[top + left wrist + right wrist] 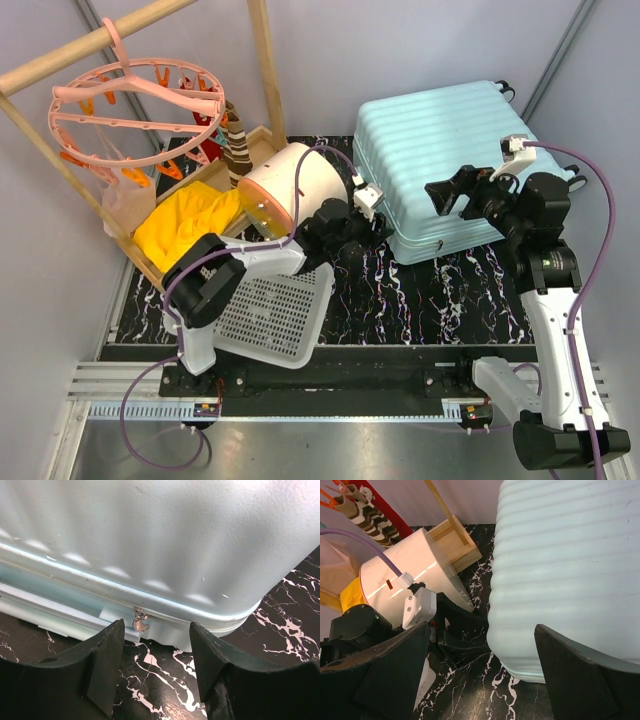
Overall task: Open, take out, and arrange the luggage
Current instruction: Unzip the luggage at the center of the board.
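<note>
Mint-blue luggage [175, 540] just ahead of left end effector [157, 630]

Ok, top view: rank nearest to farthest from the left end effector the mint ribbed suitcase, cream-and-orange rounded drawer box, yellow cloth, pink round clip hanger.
1. Mint ribbed suitcase, right at it.
2. Cream-and-orange rounded drawer box, just left.
3. Yellow cloth, farther left.
4. Pink round clip hanger, far upper left.

Luggage [450, 160]: pale mint-blue ribbed hard shell, lay flat on black marbled worktop [400, 290], lid down; zip pull [140, 622] hung at near corner.
</note>
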`<state>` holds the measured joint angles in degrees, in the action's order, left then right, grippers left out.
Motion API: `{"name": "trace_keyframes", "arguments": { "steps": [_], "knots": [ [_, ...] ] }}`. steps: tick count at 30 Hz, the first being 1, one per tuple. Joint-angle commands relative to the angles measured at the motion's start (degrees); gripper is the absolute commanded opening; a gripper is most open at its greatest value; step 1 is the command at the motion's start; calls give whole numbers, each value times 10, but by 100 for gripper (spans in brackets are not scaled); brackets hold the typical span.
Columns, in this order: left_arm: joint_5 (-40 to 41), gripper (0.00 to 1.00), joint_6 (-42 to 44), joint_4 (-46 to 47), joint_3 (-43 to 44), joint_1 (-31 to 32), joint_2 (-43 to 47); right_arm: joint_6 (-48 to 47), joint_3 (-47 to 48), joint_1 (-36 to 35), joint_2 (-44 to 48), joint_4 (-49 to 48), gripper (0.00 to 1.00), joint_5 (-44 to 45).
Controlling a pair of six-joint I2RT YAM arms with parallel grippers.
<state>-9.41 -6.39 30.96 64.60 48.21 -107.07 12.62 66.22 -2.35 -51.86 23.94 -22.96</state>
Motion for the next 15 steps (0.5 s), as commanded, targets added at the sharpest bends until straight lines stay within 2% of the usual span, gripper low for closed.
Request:
{"name": "trace_keyframes", "arguments": {
  "steps": [1,4,8,15],
  "knots": [
    [-18,56,16,16,43,-8,-7,-8,12,1,3,-1,95,6],
    [-25,55,30,-2,47,-12,-10,-8,12,0,2,-1,95,3],
    [-50,49,44,-16,50,-21,-16,-10,12,1,2,0,96,5],
    [-102,47,43,1,31,-34,-18,-13,11,1,0,-1,96,6]
  ]
}}
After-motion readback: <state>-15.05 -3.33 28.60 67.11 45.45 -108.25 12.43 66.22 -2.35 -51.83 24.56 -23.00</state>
